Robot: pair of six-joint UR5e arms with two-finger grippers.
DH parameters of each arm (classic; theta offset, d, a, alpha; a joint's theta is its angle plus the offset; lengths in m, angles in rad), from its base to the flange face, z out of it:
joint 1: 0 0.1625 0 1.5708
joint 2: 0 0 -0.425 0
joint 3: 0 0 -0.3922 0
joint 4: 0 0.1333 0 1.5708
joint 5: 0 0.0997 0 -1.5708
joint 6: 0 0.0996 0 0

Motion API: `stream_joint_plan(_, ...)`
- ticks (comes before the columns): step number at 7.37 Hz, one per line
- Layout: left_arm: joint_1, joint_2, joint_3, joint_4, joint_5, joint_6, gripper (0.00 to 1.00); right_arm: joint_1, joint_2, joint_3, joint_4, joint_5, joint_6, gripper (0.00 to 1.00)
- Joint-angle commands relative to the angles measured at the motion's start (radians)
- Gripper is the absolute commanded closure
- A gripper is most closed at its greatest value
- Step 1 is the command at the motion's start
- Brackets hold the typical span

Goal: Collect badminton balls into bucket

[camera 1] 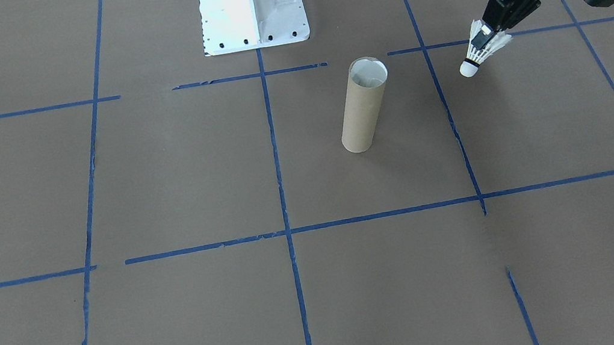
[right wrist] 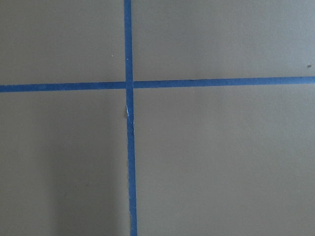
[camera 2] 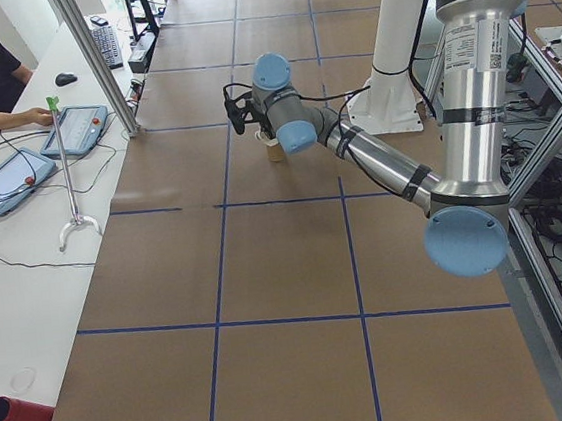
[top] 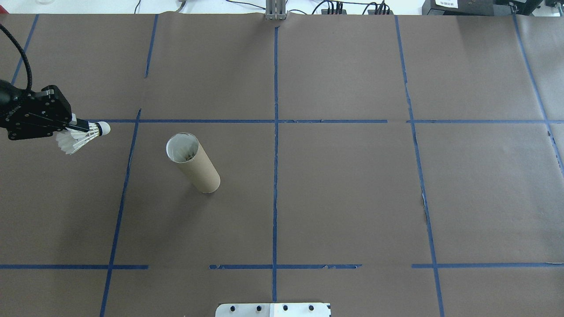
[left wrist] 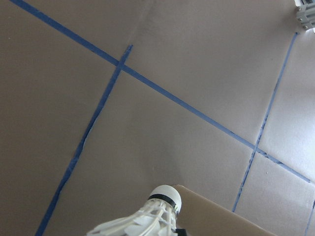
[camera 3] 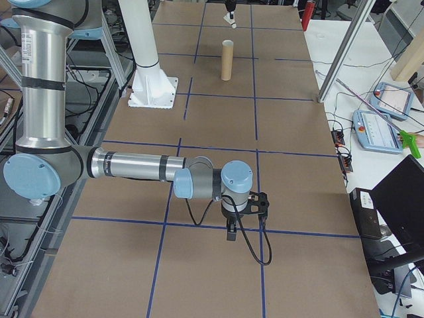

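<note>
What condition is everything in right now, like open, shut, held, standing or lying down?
shuttlecock: held off the table by its feathers, cork tip pointing toward the tube.
left gripper: shut on the shuttlecock, off to the side of the tube.
cardboard tube: standing upright, open at the top, something pale inside.
right gripper: low over the table far from the tube; open or shut cannot be told.

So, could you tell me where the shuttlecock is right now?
The shuttlecock is held in the left gripper, off the table at the overhead view's left edge, left of the upright cardboard tube.
</note>
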Motion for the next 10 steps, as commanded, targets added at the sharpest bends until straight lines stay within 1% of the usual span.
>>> stream_joint_plan(1,0.000,-0.175,-0.088,0.350,0.022,0.118,1.00,0.000,0.000,0.000,0.000,0.000,0.000,0.00)
stream_joint_plan(2,0.007,-0.295,-0.097,0.531,0.080,0.184,1.00,0.000,0.000,0.000,0.000,0.000,0.000,0.00)
stream_joint_plan(3,0.035,-0.443,-0.099,0.762,0.146,0.256,1.00,0.000,0.000,0.000,0.000,0.000,0.000,0.00)
stream_joint_plan(4,0.077,-0.542,-0.101,0.924,0.222,0.314,1.00,0.000,0.000,0.000,0.000,0.000,0.000,0.00)
stream_joint_plan(5,0.123,-0.588,-0.099,0.985,0.272,0.335,1.00,0.000,0.000,0.000,0.000,0.000,0.000,0.00)
stream_joint_plan(6,0.185,-0.613,-0.097,1.013,0.340,0.336,1.00,0.000,0.000,0.000,0.000,0.000,0.000,0.00)
stream_joint_plan(7,0.264,-0.663,-0.084,1.086,0.440,0.336,1.00,0.000,0.000,0.000,0.000,0.000,0.000,0.00)
stream_joint_plan(8,0.326,-0.719,-0.072,1.179,0.499,0.367,1.00,0.000,0.000,0.000,0.000,0.000,0.000,0.00)
stream_joint_plan(9,0.361,-0.786,-0.036,1.268,0.536,0.443,1.00,0.000,0.000,0.000,0.000,0.000,0.000,0.00)
stream_joint_plan(10,0.394,-0.829,0.012,1.315,0.600,0.470,1.00,0.000,0.000,0.000,0.000,0.000,0.000,0.00)
